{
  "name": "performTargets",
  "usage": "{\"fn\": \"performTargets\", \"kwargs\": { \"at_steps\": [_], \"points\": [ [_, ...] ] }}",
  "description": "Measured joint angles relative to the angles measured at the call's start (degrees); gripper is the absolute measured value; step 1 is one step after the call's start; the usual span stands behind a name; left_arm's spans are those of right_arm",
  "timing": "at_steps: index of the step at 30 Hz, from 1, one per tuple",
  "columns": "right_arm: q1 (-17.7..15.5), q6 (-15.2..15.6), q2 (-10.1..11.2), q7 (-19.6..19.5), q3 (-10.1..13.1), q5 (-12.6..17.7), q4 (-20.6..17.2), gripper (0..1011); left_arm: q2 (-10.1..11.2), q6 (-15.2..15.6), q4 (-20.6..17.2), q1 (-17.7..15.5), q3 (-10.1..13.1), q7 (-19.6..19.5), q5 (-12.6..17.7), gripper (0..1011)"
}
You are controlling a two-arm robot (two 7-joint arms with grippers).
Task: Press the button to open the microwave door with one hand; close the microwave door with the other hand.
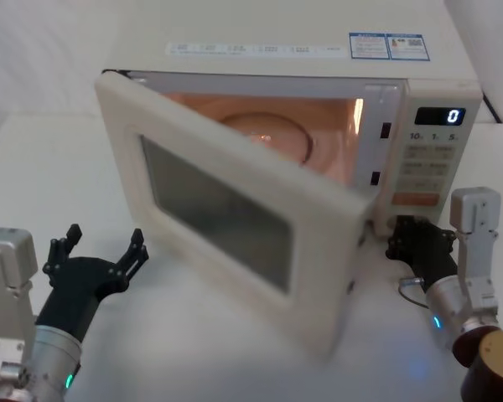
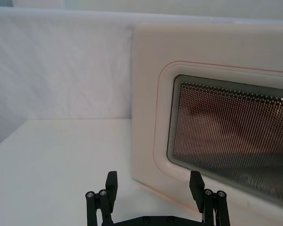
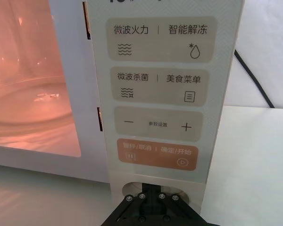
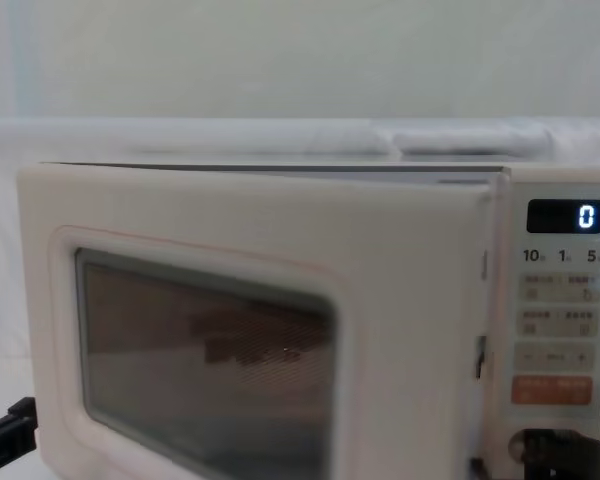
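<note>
Right gripper point(image 1: 400, 237) sits low right in the head view, fingers hidden against the button point(image 3: 172, 190); their spread can't be told. Microwave door point(image 1: 226, 213) swings open mid-frame, blocking the cavity. Left gripper point(image 1: 101, 247), lower left, fingers spread wide.

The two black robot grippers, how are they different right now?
The left gripper has its fingers spread open, in front of the swung-open cream microwave door, touching nothing. The right gripper is up against the bottom of the control panel, at the wide cream button. Both are black, with silver-grey wrists.
</note>
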Motion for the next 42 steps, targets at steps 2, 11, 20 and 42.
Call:
{"fn": "performTargets", "kwargs": {
  "at_steps": [2, 11, 20, 42],
  "points": [
    [-0.1, 0.0, 0.0, 0.0, 0.0, 0.0, -0.2, 0, 0.0, 0.0, 0.0, 0.0, 0.0, 0.0, 0.0, 1001],
    [-2.5, 0.3, 0.8, 0.4, -0.2, -0.1, -3.3, 0, 0.0, 0.0, 0.0, 0.0, 0.0, 0.0, 0.0, 1001],
    [-6.6, 0.8, 2.1, 1.3, -0.5, -0.2, -8.3, 0, 0.0, 0.0, 0.0, 0.0, 0.0, 0.0, 0.0, 1001],
    [-13.1, 0.0, 5.8, 3.9, 1.2, 3.1, -15.9, 0, 0.0, 0.0, 0.0, 0.0, 0.0, 0.0, 0.0, 1001]
  ]
}}
